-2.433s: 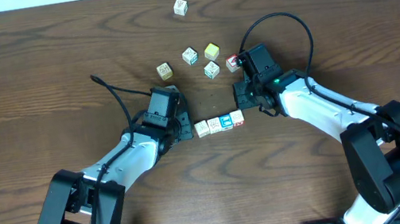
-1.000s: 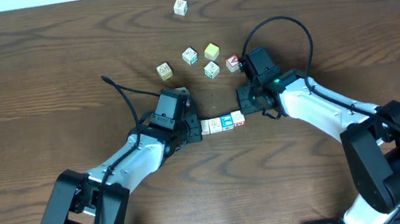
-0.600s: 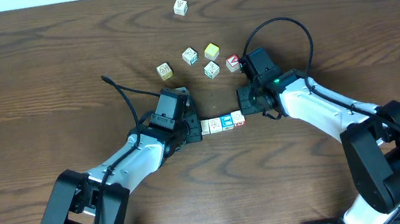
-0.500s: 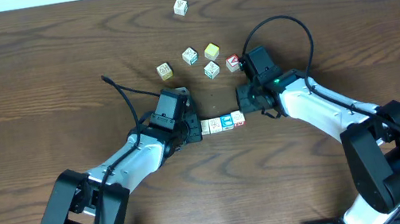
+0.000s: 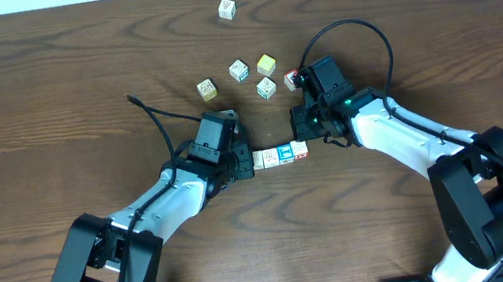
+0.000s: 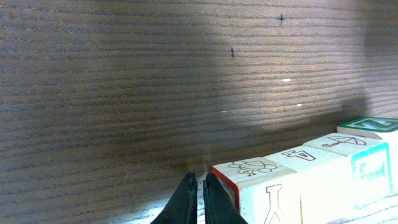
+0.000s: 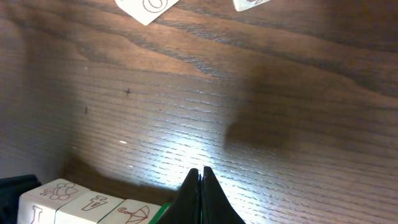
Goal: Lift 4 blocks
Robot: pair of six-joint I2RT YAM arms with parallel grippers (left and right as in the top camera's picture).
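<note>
- The row of four blocks (image 5: 275, 155) lies between my two arms. It seems to rest on the worktop (image 5: 43, 103), though I can't be sure.
- Left fingers (image 6: 188, 196) are pressed together at the row's left end.
- Right fingers (image 7: 191, 199) are likewise closed and empty at the row's right end.
- Loose cubes (image 5: 238, 69) sit beyond the row.

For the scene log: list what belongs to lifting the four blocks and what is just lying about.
Job: row of four alphabet blocks; left gripper, shut; right gripper, shut.
Lying about: yellow-faced cube; red-faced cube; cluster of three printed cubes; lone far cube.
</note>
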